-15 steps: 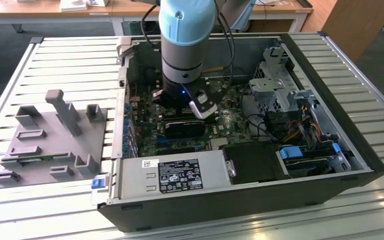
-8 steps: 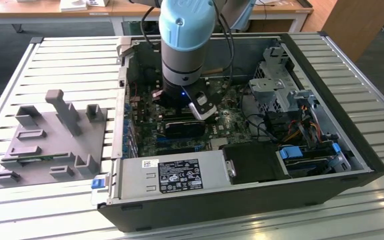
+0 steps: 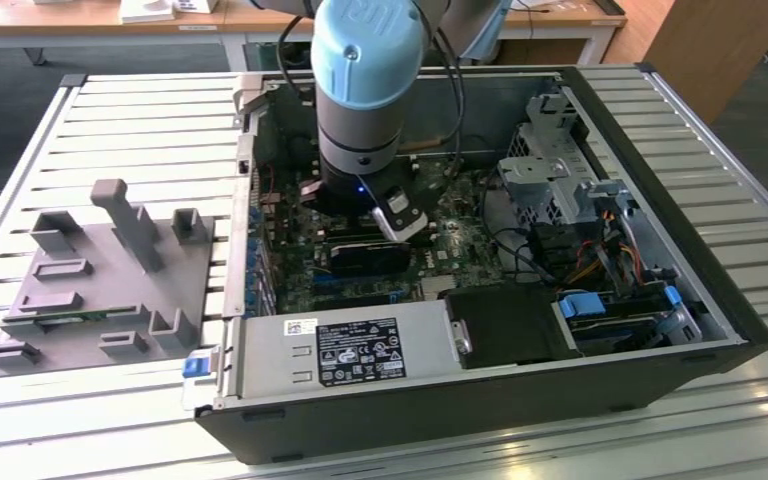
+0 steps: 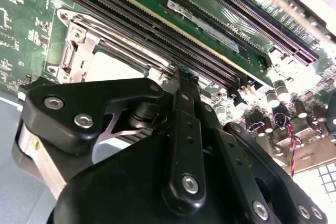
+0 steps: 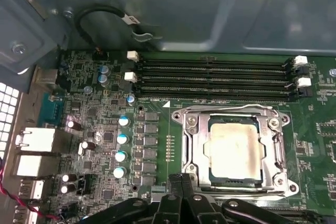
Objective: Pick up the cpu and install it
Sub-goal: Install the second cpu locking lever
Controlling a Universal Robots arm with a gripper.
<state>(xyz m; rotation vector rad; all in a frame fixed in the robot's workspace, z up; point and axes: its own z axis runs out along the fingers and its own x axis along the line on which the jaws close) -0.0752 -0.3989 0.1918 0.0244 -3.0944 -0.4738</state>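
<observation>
The cpu (image 5: 234,149), a flat square with a pale shiny metal top, is sitting inside its socket frame (image 5: 193,153) on the motherboard (image 5: 157,129). The claw (image 5: 181,182) is hovering just beside it, fingers pressed together, gripping nothing

above cpu (image 5: 234,150): open | flanks: socket frame (image 5: 191,145), memory slots (image 5: 215,77)

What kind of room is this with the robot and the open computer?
Probably a robotics lab or workshop. An open computer case lies on a slatted metal table, the robot arm reaches into it, and a grey fixture block sits beside it.
</observation>
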